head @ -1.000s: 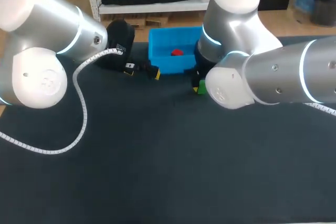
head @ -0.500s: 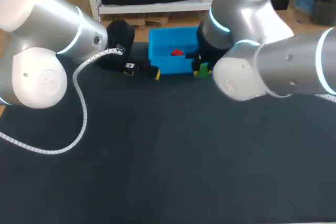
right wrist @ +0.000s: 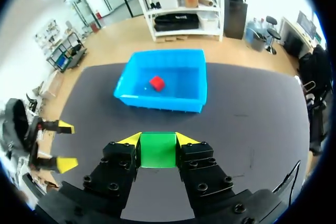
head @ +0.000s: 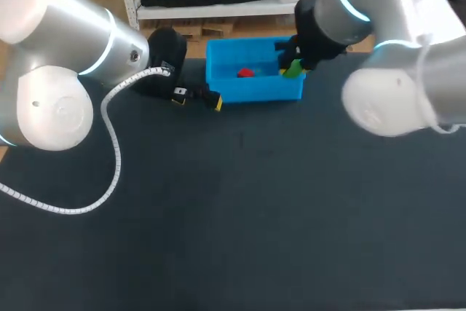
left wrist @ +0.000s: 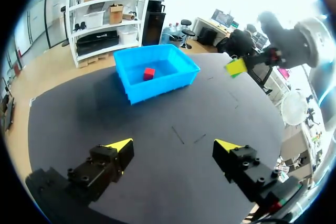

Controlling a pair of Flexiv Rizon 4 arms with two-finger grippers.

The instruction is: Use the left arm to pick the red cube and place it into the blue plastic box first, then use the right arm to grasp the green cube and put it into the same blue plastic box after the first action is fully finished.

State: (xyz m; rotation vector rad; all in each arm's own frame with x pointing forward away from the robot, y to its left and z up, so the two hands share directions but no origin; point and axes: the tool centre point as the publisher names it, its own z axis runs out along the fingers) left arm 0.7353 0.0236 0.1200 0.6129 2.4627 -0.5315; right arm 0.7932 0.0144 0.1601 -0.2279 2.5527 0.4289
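Note:
The red cube (head: 245, 73) (left wrist: 149, 73) (right wrist: 156, 83) lies inside the blue plastic box (head: 218, 81) (left wrist: 137, 84) (right wrist: 157, 102) at the table's far middle. My right gripper (head: 292, 63) (right wrist: 158, 139) is shut on the green cube (head: 294, 69) (right wrist: 157, 150) (left wrist: 236, 66), held in the air in front of the box's right end. My left gripper (head: 198, 97) (left wrist: 174, 145) stands open and empty just left of the box, well above the table.
A white spiral cable (head: 109, 143) hangs from my left arm over the left part of the dark table (head: 240, 209).
My right arm has risen and swung back and to the right, carrying the green cube from the table by the box's front right corner almost straight up, still short of the box. My left arm has kept still.

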